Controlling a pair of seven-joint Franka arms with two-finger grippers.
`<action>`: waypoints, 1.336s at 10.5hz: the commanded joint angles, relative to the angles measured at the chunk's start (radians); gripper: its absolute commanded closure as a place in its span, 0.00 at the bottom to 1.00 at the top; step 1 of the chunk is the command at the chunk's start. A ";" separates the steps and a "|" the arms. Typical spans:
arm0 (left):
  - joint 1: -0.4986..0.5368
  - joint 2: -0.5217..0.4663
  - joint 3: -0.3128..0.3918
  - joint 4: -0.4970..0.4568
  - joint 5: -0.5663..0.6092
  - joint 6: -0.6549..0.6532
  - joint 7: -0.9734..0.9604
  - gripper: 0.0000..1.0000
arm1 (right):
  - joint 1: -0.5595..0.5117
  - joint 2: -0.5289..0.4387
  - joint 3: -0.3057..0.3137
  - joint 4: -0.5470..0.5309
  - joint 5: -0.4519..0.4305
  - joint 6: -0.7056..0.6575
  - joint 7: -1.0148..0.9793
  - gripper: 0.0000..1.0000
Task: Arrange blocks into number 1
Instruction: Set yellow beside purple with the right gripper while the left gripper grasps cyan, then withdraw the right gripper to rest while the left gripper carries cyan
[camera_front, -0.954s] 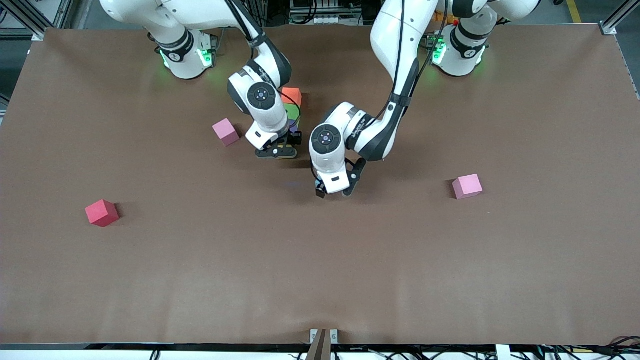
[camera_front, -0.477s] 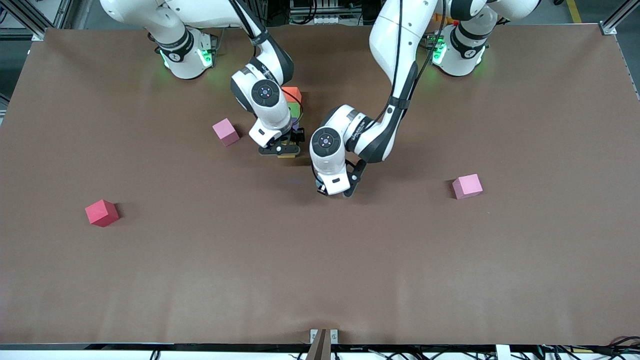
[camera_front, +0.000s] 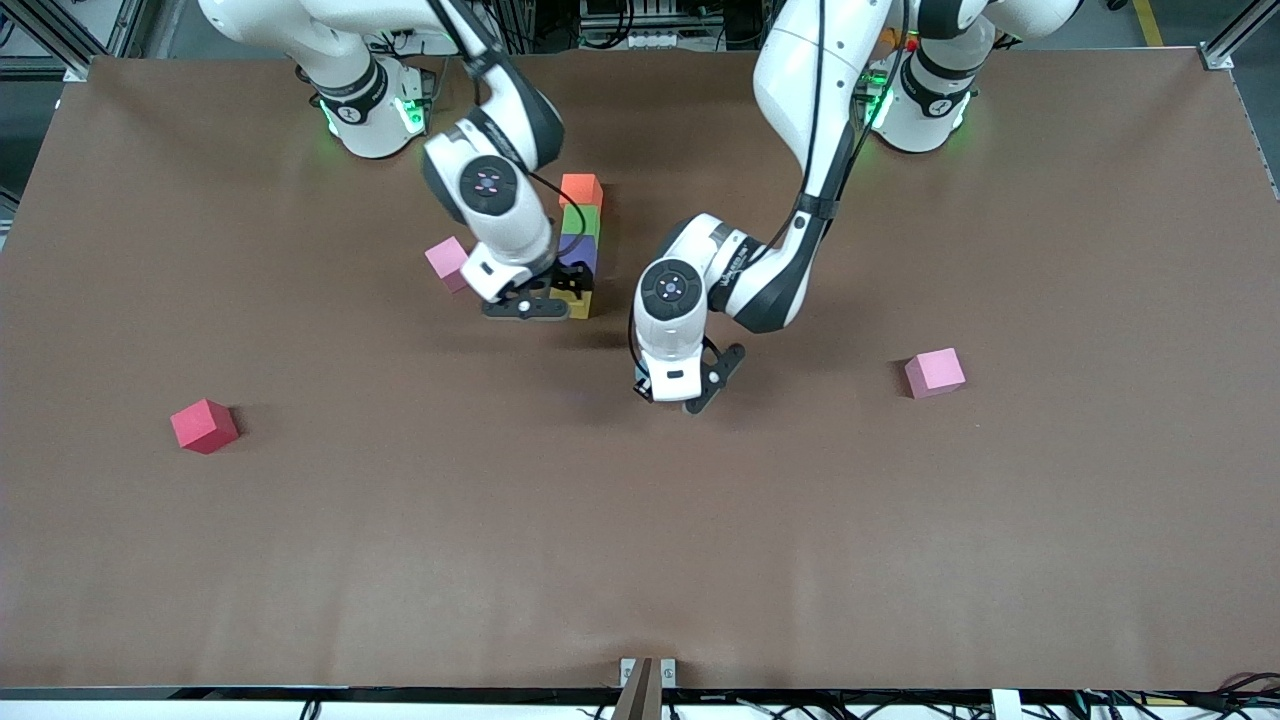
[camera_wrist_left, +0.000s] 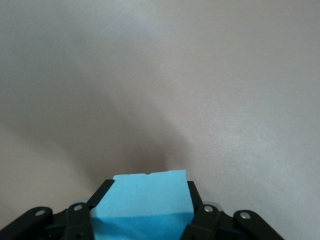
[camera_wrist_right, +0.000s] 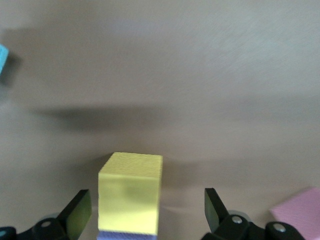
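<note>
Four blocks lie in a straight touching line: orange (camera_front: 581, 189) farthest from the front camera, then green (camera_front: 580, 220), purple (camera_front: 578, 254) and yellow (camera_front: 579, 300) nearest. My right gripper (camera_front: 525, 308) hangs open just above the yellow block (camera_wrist_right: 131, 192), its fingers (camera_wrist_right: 79, 213) wide apart and clear of it; a strip of the purple block (camera_wrist_right: 127, 236) shows under it. My left gripper (camera_front: 678, 394) is shut on the light blue block (camera_wrist_left: 145, 200) low over bare table, nearer the front camera than the line. The front view hides that block.
One pink cube (camera_front: 446, 262) sits close beside the right gripper, toward the right arm's end of the table. Another pink cube (camera_front: 935, 372) lies toward the left arm's end. A red cube (camera_front: 204, 425) lies well toward the right arm's end, nearer the front camera.
The right gripper has opened and risen above the line, uncovering the green, purple and yellow blocks. The left gripper has shifted slightly and closed on the light blue block.
</note>
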 joint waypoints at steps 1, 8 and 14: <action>-0.012 -0.001 -0.006 0.018 -0.016 -0.006 0.141 1.00 | -0.113 -0.097 0.009 -0.024 -0.010 -0.092 -0.109 0.00; -0.054 0.068 -0.085 0.188 -0.016 0.009 0.387 1.00 | -0.395 -0.051 -0.008 0.401 -0.287 -0.570 -0.431 0.00; -0.081 0.143 -0.086 0.246 -0.014 0.035 0.391 1.00 | -0.498 -0.116 -0.077 0.590 -0.191 -0.668 -0.428 0.00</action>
